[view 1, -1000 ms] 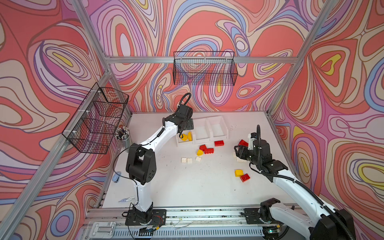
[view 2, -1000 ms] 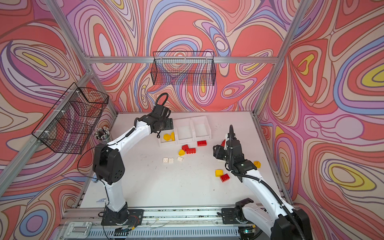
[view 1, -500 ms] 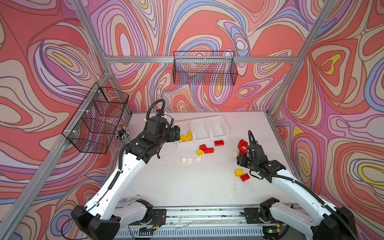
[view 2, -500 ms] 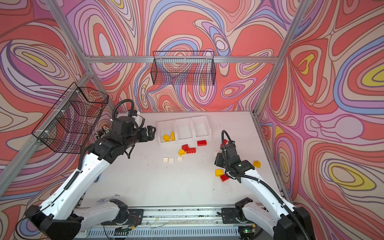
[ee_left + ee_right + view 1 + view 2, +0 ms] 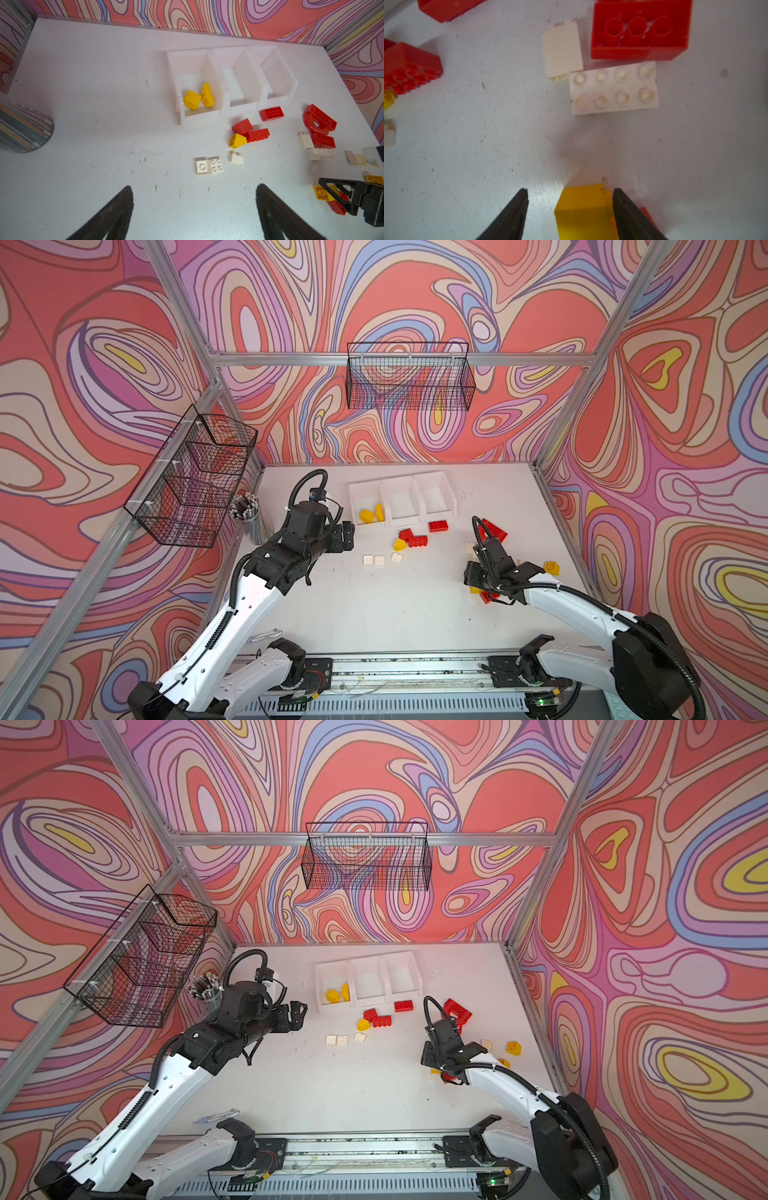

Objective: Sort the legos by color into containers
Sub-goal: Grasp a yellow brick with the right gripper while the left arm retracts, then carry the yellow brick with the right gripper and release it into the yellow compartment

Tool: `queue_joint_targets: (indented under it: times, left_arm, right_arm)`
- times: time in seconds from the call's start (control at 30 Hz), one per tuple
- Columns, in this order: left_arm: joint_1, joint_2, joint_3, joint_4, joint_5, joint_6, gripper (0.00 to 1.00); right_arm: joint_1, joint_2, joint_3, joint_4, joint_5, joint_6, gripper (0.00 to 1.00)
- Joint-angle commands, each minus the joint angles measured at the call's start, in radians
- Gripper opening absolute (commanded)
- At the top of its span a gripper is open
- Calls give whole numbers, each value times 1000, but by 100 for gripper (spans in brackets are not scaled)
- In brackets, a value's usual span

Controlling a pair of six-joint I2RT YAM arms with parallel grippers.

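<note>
While the left gripper (image 5: pixel 347 536) hangs at centre-left of a top view, jaws wide and empty, the containers (image 5: pixel 385 494) sit at upper centre. The leftmost holds two yellow pieces (image 5: pixel 371 514), and red, yellow and white legos (image 5: pixel 409 540) lie scattered just below. Further right, the right gripper (image 5: pixel 570 190) straddles a yellow brick (image 5: pixel 583 207), jaws part-open, one finger clear of it. It looks light, rigid and slick, so pinch its flat opposite sides squarely.

No writing, label, brand mark or number can be read anywhere in these views.
</note>
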Motion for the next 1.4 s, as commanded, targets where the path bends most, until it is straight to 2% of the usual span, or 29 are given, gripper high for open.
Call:
queue_joint_targets:
  times: [0.0, 0.57, 0.6, 0.73, 0.93, 1.1, 1.17, 1.37]
  left_arm:
    - [7, -11, 0, -8, 13, 20, 92]
    - [8, -36, -7, -10, 4, 24, 92]
    - [8, -38, -8, -8, 4, 24, 92]
    - [6, -37, -9, -5, 11, 26, 91]
    - [7, -36, -10, -6, 11, 26, 91]
    - [7, -46, -18, -1, 7, 21, 91]
    - [2, -47, -16, -6, 4, 20, 91]
    - [-9, -99, -13, -51, 16, 62, 93]
  right_arm:
    - [51, 16, 5, -5, 40, 37, 68]
    - [150, 71, 12, -83, 102, 94, 70]
    - [150, 71, 8, -79, 100, 96, 68]
    - [157, 70, 10, -61, 100, 94, 51]
    - [186, 83, 77, -78, 114, 88, 40]
    - [205, 104, 201, -91, 107, 44, 33]
    - [210, 138, 285, -96, 114, 1, 34]
    - [210, 339, 601, -50, 35, -156, 36]
